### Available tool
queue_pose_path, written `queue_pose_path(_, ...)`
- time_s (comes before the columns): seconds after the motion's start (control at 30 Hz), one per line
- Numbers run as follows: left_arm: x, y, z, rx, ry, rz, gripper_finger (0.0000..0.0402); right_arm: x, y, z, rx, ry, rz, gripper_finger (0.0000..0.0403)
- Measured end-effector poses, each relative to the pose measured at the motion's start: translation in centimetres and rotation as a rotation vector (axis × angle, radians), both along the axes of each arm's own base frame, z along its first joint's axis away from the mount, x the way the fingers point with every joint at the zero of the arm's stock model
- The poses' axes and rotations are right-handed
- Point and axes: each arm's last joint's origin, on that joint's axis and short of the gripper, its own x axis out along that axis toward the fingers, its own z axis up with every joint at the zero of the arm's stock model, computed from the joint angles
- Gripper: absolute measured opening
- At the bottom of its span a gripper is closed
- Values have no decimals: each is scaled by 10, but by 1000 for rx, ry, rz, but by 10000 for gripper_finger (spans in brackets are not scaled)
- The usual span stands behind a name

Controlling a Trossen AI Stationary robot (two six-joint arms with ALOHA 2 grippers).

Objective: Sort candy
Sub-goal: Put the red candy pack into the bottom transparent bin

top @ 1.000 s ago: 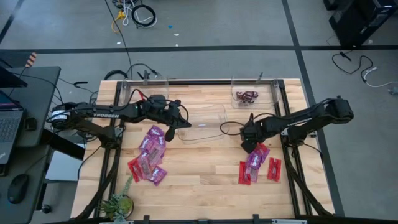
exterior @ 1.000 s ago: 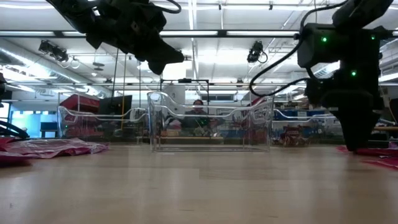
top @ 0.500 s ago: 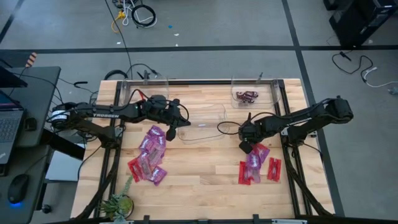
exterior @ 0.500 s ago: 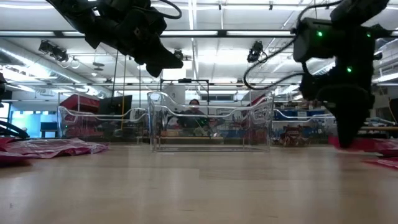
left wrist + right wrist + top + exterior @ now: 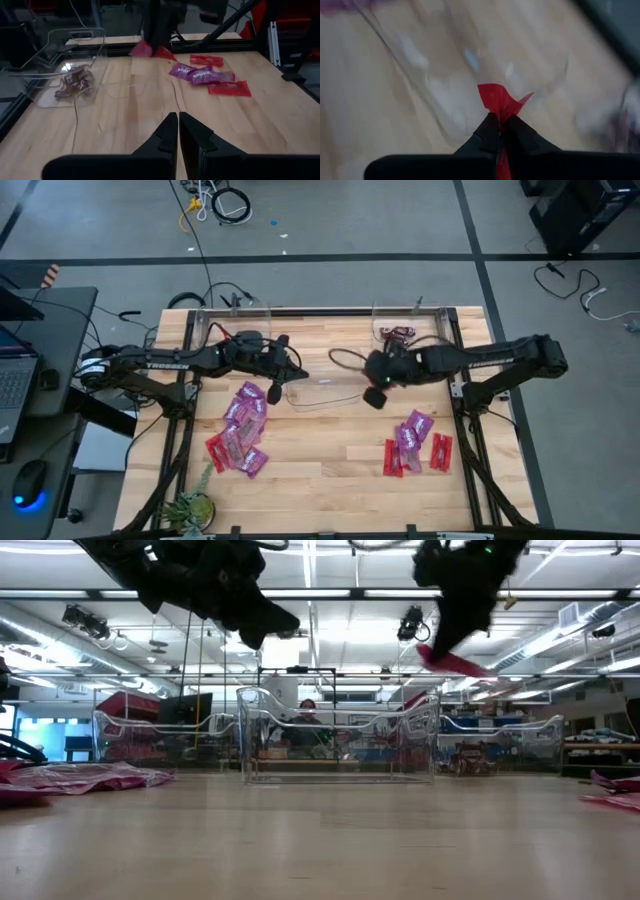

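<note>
Candy lies in two piles on the wooden table: purple and red packets at the left (image 5: 240,430), and more at the right (image 5: 415,442). My right gripper (image 5: 376,392) is high above the table, beside the clear middle bin (image 5: 322,385), and is shut on one red candy (image 5: 499,100). The same red candy (image 5: 455,662) shows in the low view under the gripper. My left gripper (image 5: 178,134) is shut and empty. It hovers at the middle bin's left end (image 5: 272,385). My right gripper pinches the red candy by one end (image 5: 498,116) between its two fingertips. The rest of the packet sticks out past the fingers. The packet is lifted well clear of the table and hangs tilted below the gripper (image 5: 460,664).
A clear bin at the far right (image 5: 405,330) holds dark brown candy (image 5: 398,334). Another clear bin (image 5: 232,320) stands at the far left. A small plant (image 5: 190,508) is at the table's near left corner. Bare wood lies between the two piles.
My right gripper has shut on a red candy at the right pile. It has lifted the candy clear and carried it up and toward the table's left and far side, to the middle bin. The left arm has stayed in place.
</note>
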Motion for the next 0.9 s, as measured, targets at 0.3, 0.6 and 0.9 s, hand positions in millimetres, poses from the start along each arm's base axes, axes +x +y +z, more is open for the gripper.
queue_pose_path(0.3, 3, -4, 17, 56, -168, -32, 18, 43, -41, 0, -157, -66, 156, 16)
queue_pose_path(0.6, -5, -6, 3, 54, -243, -34, 5, 76, -63, -31, -160, 32, 247, 15)
queue_pose_path(0.9, -23, -10, -27, -15, -309, -30, 2, 85, -75, -56, -130, 98, 275, 15)
